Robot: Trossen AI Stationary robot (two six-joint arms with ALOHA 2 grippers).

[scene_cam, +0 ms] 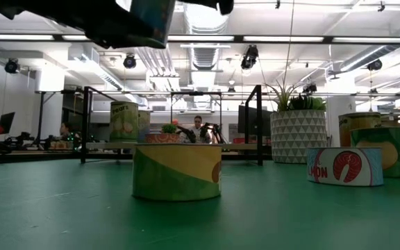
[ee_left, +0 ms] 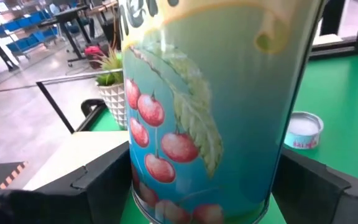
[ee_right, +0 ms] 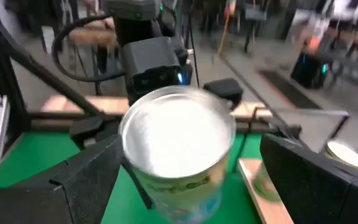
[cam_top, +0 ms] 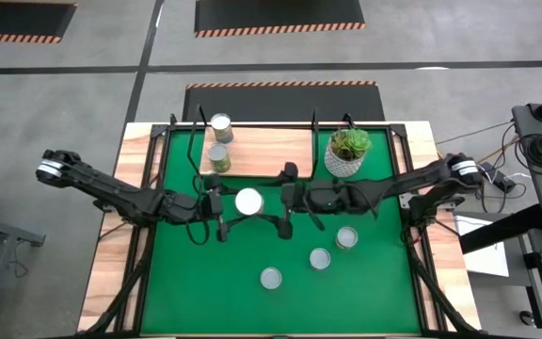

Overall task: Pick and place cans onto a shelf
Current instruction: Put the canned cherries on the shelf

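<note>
Cherry-label can [ee_left: 210, 106], close-up in the left wrist view, sits clamped between left claw [cam_top: 222, 201] fingers mid-mat, w/ right claw [cam_top: 285, 200] spread wide just beside it. Risk: claws collide or can slips during lift to shelf [cam_top: 271, 151] at back edge, where two cans [cam_top: 219, 141] already stand.

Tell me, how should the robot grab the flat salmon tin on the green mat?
Probably from straight above, with the fingers closing on opposite sides of its round wall. The salmon tin sits flat, lid up, on the green mat. It is so low that a sideways approach would leave little wall to pinch.
</note>
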